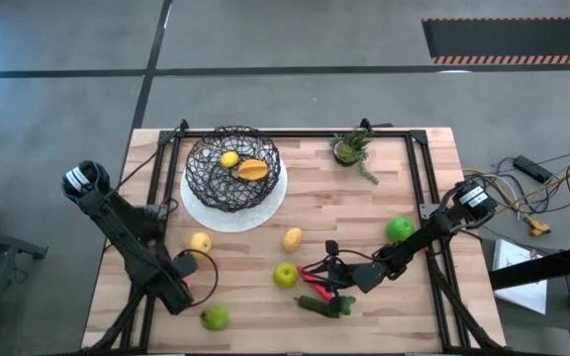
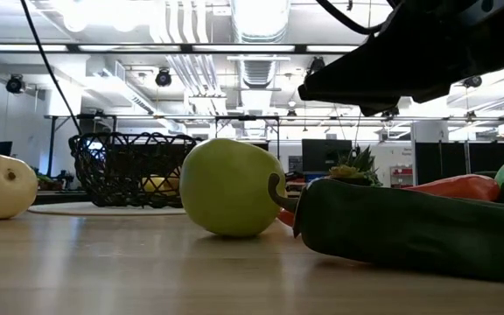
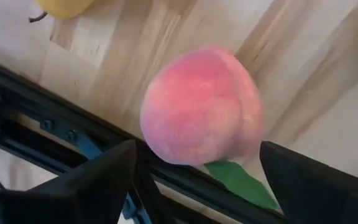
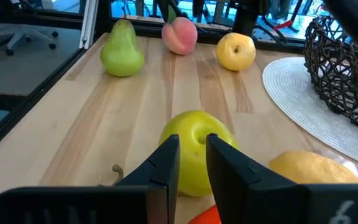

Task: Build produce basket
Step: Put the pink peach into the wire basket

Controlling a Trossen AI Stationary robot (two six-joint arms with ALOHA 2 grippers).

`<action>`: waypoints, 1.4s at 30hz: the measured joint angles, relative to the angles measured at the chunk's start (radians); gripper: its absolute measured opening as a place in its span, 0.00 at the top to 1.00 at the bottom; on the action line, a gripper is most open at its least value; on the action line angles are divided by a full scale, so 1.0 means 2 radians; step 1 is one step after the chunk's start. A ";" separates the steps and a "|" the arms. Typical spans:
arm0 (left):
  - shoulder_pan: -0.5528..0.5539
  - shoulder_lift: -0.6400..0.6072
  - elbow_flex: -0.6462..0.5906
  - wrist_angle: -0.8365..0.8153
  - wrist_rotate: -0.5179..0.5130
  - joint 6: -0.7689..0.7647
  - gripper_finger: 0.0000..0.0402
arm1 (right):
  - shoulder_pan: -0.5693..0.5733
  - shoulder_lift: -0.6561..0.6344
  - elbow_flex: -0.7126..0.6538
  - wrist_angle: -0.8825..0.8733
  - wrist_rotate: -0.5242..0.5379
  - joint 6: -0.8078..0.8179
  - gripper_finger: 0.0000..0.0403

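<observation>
The black wire basket (image 1: 231,168) stands on a white plate (image 1: 270,208) and holds a lemon (image 1: 229,159) and a star fruit (image 1: 252,170). My left gripper (image 1: 190,263) is open. Its fingers (image 3: 98,180) are still above a pink peach (image 3: 197,106), which rests on the table at the left edge. My right gripper (image 4: 192,163) is shut and empty, well above the table to the right of a green apple (image 4: 194,149). A red pepper (image 1: 317,289) and a dark cucumber (image 1: 325,306) lie below it.
Loose on the table are a lemon (image 1: 292,238), a yellow fruit (image 1: 200,242), a green pear (image 1: 215,316) and a second green apple (image 1: 399,229). A small potted plant (image 1: 352,148) stands at the back edge, right of the middle. A black frame rail (image 3: 55,118) runs along the table's left edge.
</observation>
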State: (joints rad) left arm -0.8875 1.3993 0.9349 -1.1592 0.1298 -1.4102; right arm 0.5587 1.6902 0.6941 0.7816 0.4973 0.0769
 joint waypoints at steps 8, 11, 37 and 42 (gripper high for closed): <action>-0.006 0.055 0.001 -0.001 -0.017 0.044 0.18 | 0.000 0.000 0.000 -0.005 0.000 0.004 0.84; -0.007 0.070 0.001 -0.001 -0.024 0.045 0.18 | 0.000 0.000 0.000 -0.009 0.000 0.008 0.83; -0.011 0.029 0.015 -0.003 -0.091 0.041 0.43 | 0.014 0.000 0.000 -0.011 -0.004 0.010 0.85; -0.012 0.012 0.013 -0.010 -0.086 0.040 0.43 | 0.016 0.000 0.000 -0.011 -0.003 0.008 0.85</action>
State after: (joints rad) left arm -0.9112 1.4228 0.9612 -1.1785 -0.0418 -1.3293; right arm 0.5915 1.6909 0.6933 0.7589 0.4904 0.0933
